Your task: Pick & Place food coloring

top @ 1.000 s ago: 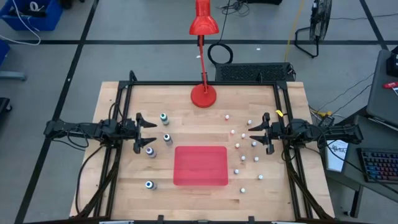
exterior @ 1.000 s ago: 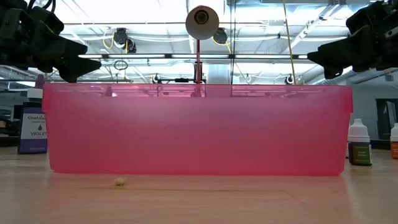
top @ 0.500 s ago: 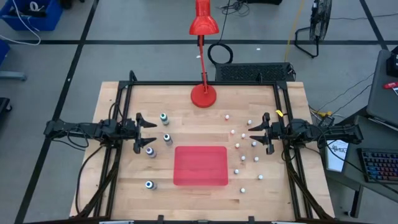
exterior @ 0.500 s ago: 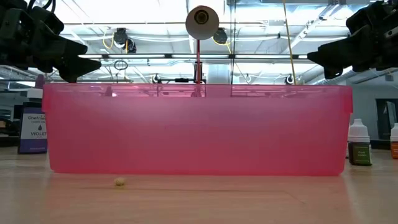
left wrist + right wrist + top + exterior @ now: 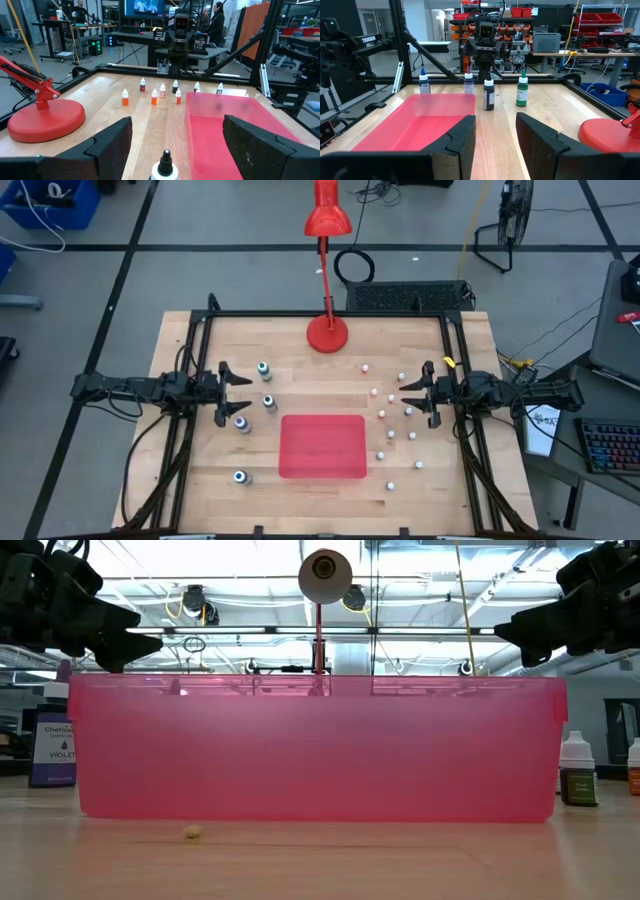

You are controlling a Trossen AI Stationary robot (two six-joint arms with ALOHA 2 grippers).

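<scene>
both arms are waiting at mid-frame edges, left gripper (image 5: 232,394) and right gripper (image 5: 418,393) with fingers spread and grasping nothing. food coloring (image 5: 392,416) bottles are standing scattered either side of the red tray (image 5: 322,446), likely their destination.

Wooden table (image 5: 300,360); red tray (image 5: 322,446) near centre, food coloring bottles (image 5: 400,420) scattered either side; lamp base (image 5: 327,334) at far edge

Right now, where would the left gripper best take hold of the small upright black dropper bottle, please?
Grip the black dropper bottle around its body, below the cap, coming in level from the left gripper's side: it stands upright, clear of its neighbours.
</scene>
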